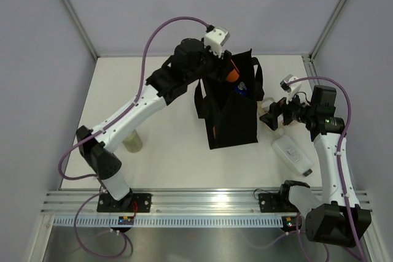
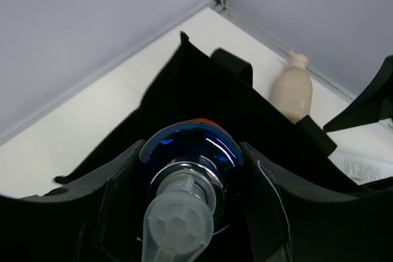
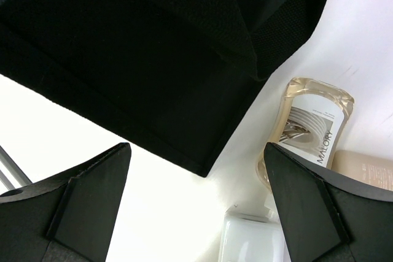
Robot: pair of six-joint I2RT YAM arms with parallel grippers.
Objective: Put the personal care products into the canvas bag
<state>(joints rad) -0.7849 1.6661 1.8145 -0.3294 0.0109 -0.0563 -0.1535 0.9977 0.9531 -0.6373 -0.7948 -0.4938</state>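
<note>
The black canvas bag [image 1: 232, 118] stands open at mid-table. My left gripper [image 1: 226, 73] is over its mouth, shut on the blue-and-orange bottle [image 2: 191, 154], whose clear pump top faces the wrist camera; its orange part [image 1: 232, 75] shows from above. My right gripper [image 1: 271, 118] is open and empty just right of the bag, well above the table. Between its fingers [image 3: 92, 188] the right wrist view shows the bag's corner [image 3: 153, 59], a clear amber bottle with a white label [image 3: 310, 128], a beige pack [image 3: 367, 170] and the flat white bottle [image 3: 253, 237]. The pale cream bottle [image 1: 132, 141] stands left of the bag.
The flat white bottle [image 1: 295, 155] lies right of the bag near the right arm. A small beige bottle [image 2: 293, 92] stands right of the bag. Grey walls enclose the table at the back and sides. A metal rail [image 1: 202, 199] runs along the near edge.
</note>
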